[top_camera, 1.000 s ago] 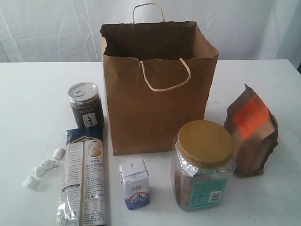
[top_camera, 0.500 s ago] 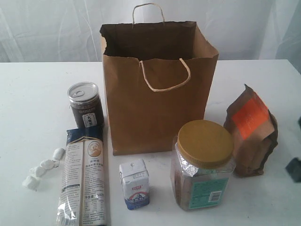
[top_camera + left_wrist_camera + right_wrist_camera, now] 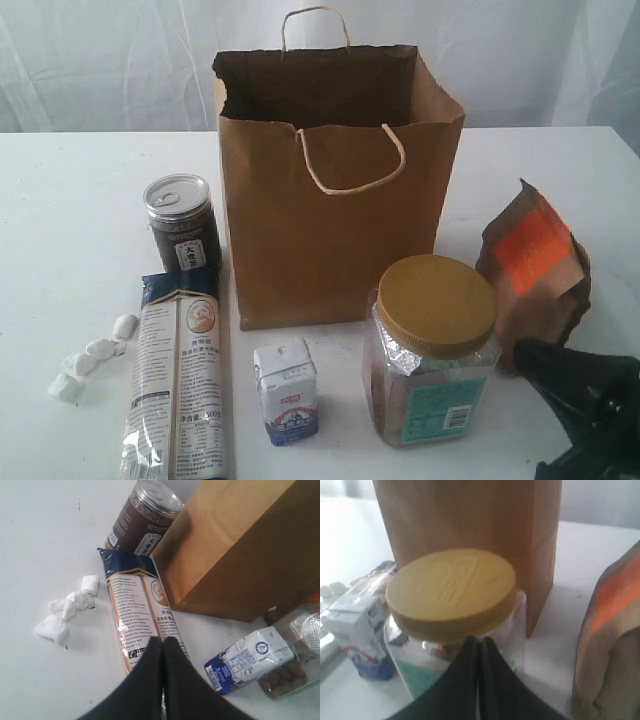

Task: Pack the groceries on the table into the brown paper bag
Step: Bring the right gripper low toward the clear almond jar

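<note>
The brown paper bag (image 3: 335, 190) stands open at the middle of the table (image 3: 60, 200). Left of it are the silver-lidded dark jar (image 3: 182, 222), the long noodle packet (image 3: 180, 370) and white wrapped sweets (image 3: 88, 355). In front stand the small white-blue carton (image 3: 286, 390) and the gold-lidded clear jar (image 3: 433, 345), with the orange-labelled brown pouch (image 3: 535, 280) to the right. My right gripper (image 3: 530, 352) enters at the lower right, shut and empty, its tips (image 3: 479, 641) just before the gold-lidded jar (image 3: 451, 605). My left gripper (image 3: 163, 641) is shut and empty above the noodle packet (image 3: 137, 610). No orange juice bottle is in view.
A pale curtain (image 3: 120, 60) hangs behind the table. The carton (image 3: 247, 660) lies close beside the noodle packet in the left wrist view, and the sweets (image 3: 65, 610) sit on its other side. The pouch (image 3: 610, 640) stands close to the right gripper.
My right arm has come into the exterior view from the lower right edge and moved left toward the gold-lidded jar. The groceries and bag have stayed put.
</note>
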Controlling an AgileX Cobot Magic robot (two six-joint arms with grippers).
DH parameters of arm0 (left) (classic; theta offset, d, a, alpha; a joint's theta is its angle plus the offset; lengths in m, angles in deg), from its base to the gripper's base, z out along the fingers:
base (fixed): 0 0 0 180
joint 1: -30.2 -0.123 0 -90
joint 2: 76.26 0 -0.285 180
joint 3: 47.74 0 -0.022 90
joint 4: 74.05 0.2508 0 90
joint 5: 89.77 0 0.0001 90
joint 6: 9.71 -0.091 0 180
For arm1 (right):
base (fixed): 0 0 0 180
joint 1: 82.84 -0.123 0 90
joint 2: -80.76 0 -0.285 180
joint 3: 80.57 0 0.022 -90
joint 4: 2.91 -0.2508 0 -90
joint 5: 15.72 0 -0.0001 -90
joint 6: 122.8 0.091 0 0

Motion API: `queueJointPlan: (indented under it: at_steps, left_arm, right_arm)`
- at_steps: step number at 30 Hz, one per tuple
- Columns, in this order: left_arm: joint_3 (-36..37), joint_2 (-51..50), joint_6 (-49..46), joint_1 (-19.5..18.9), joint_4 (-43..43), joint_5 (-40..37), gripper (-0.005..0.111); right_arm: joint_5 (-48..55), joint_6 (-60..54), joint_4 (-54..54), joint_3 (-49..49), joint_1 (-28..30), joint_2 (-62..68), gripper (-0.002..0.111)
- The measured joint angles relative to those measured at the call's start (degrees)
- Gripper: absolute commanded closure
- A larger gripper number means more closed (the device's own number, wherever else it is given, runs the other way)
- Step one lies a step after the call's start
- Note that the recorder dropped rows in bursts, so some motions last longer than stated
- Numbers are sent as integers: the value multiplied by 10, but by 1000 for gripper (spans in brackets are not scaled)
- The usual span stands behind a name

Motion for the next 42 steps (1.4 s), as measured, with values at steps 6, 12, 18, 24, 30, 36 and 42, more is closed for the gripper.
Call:
queueJointPlan:
  at_steps: [6,12,18,24,30,36,42]
  left_arm:
    - [0,0,0,0,0,0,107]
    - [0,0,0,0,0,0,107]
    - [0,0,0,0,0,0,107]
    - [0,0,-2,0,0,0,107]
    - [0,0,-9,0,0,0,107]
    - [0,0,-11,0,0,0,107]
    - [0,0,-11,0,0,0,107]
  right_arm:
    - [-3,-1,17,0,0,75,108]
    - [-15,-95,-125,0,0,84,108]
    - [7,-179,-303,0,0,97,108]
    - [73,-244,-451,0,-6,151,108]
    - [103,-347,-556,0,-62,201,108]
    - [103,-408,-582,0,-144,224,108]
    - [114,-459,-634,0,-257,224,108]
